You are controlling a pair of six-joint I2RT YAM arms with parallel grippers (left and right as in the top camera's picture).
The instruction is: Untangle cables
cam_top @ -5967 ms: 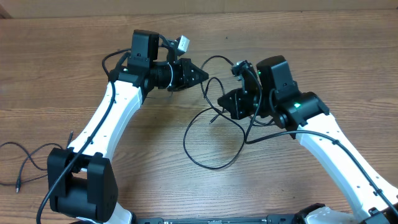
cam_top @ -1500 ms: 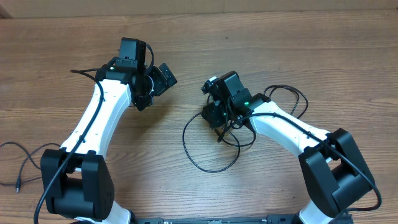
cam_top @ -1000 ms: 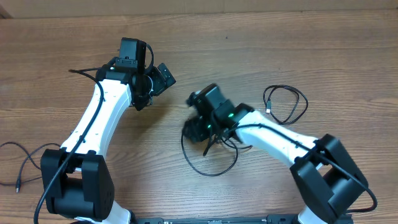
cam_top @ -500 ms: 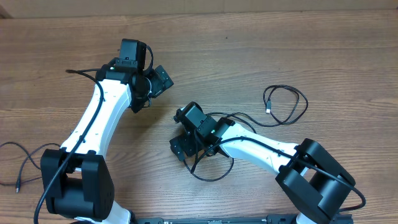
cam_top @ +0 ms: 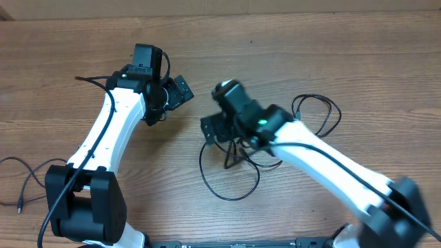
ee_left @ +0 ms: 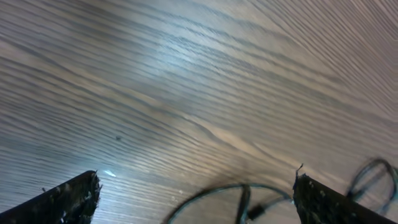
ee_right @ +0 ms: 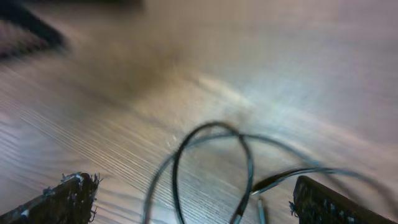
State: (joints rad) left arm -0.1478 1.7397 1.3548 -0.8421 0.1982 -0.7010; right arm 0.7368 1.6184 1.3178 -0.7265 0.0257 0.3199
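Your right end effector (cam_top: 212, 129) has swung up off the near part of the thin black cable loop (cam_top: 201, 164) at mid-counter, with its fingers spread wide and nothing held. Your left end effector (cam_top: 180, 90) is spread and empty too. A second black cord (cam_top: 337, 110) lies looped to the right, and a third black cord (cam_top: 27, 184) lies far left on the brown wooden counter (cam_top: 310, 41).

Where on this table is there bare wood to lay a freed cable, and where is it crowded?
Bare: the far strip of the table beyond both arms, and the wood between the left arm and the middle cable loop. Crowded: the middle, where the open right gripper hangs over the looped cable; a second loop lies to its right.
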